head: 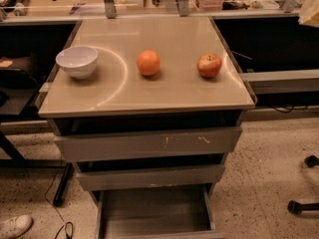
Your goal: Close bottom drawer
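Observation:
The bottom drawer point(154, 213) is pulled far out at the foot of the grey cabinet, a shallow empty tray with thin side walls; its front runs off the lower edge of the view. Above it sit the mid-width drawer point(149, 177), slightly out, and the widest drawer point(149, 142) with pale scratches on its front. The gripper is partly in view at the top right edge.
On the cabinet top point(149, 96) stand a white bowl point(77, 61), an orange point(148, 62) and a red apple point(209, 65). A shoe point(15, 226) and a cable lie on the floor at lower left. Chair castors point(304, 205) are at right. Dark desks flank the cabinet.

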Available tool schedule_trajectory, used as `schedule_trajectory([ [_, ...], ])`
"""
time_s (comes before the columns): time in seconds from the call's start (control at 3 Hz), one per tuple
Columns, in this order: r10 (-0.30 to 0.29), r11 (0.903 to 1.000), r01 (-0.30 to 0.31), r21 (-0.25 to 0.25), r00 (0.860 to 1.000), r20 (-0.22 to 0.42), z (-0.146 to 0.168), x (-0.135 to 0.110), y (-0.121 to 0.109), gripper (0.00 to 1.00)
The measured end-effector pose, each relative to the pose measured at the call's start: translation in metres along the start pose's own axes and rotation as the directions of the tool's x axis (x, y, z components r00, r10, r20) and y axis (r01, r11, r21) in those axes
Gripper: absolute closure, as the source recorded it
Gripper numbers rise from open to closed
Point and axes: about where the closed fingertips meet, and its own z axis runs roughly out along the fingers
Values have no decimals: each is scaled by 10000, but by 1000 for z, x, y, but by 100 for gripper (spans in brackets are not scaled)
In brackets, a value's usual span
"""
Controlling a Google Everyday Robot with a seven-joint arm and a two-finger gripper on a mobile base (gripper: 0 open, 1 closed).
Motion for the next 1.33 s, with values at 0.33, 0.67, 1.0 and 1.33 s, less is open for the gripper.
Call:
schedule_trajectory([
  [0.33, 558, 9984, -557, 95, 9984, -118, 4, 17, 46, 100],
  [0.67, 1183, 9853, -1260, -1156, 9904, -715, 50, 38, 112, 100],
  [1.0, 1045, 9697, -1285, -2079, 9870, -1222, 81, 52, 153, 100],
  [1.33, 1042, 9695, -1283, -2087, 9870, -1224, 82, 52, 153, 100],
])
